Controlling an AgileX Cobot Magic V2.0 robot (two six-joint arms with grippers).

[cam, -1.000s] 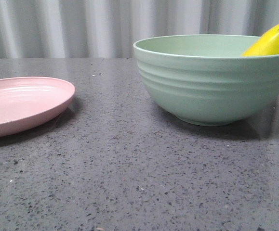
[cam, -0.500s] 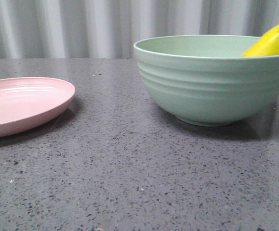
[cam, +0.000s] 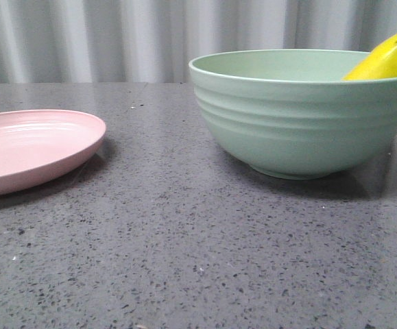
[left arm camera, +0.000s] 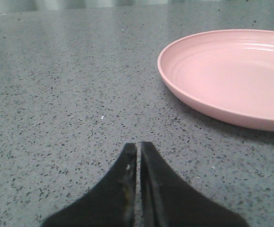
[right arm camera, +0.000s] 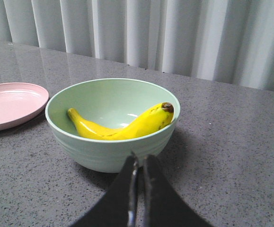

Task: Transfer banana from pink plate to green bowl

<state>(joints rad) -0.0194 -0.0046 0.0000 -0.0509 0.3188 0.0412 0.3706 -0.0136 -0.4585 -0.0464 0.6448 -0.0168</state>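
Banana (right arm camera: 120, 126) is seen lying inside bowl (right arm camera: 109, 151), stem end propped on rim. Plate (left arm camera: 231, 75) left bare on counter (cam: 184, 247). Both end effectors (left (left arm camera: 137, 147), right (right arm camera: 139, 158)) clenched, nothing held. Transfer judged done.

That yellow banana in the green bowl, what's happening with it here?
Nothing is handling it now. The curved yellow banana lies inside the deep, ridged mint-green bowl, one end leaning on the rim. The shallow pale pink plate beside it holds nothing. The left gripper and right gripper are shut, holding nothing, apart from both dishes.
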